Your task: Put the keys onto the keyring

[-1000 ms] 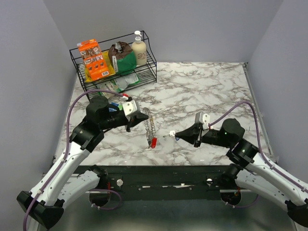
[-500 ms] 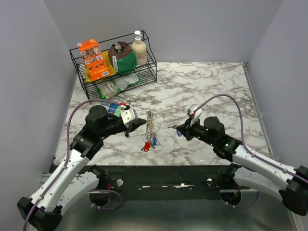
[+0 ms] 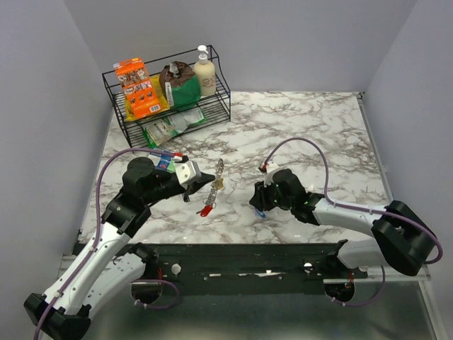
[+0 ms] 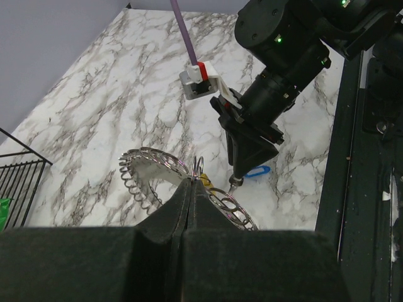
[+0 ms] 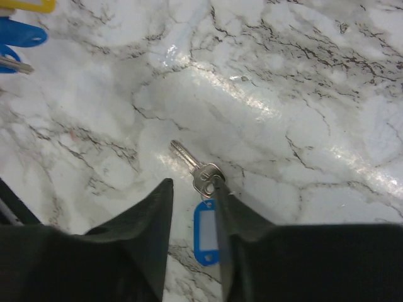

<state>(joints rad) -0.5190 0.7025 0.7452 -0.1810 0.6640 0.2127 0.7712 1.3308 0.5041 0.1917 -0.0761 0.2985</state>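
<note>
My left gripper is shut on the keyring, a silver chain-like loop held above the table; in the left wrist view the loop spreads to both sides of the closed jaws. A red key hangs from it. A yellow tag and a blue one show at the right wrist view's corner. My right gripper points down at the table, open. A silver key with a blue tag lies flat under it, its head touching the right finger.
A black wire rack stands at the back left with an orange box, a green-brown bag and a bottle. Packets lie on its lower shelf. The table's front edge runs just below both grippers.
My right gripper swung left and went down to the table; the blue-tagged key it carried now lies on the marble between its open fingers. My left gripper stayed almost still with the keyring.
</note>
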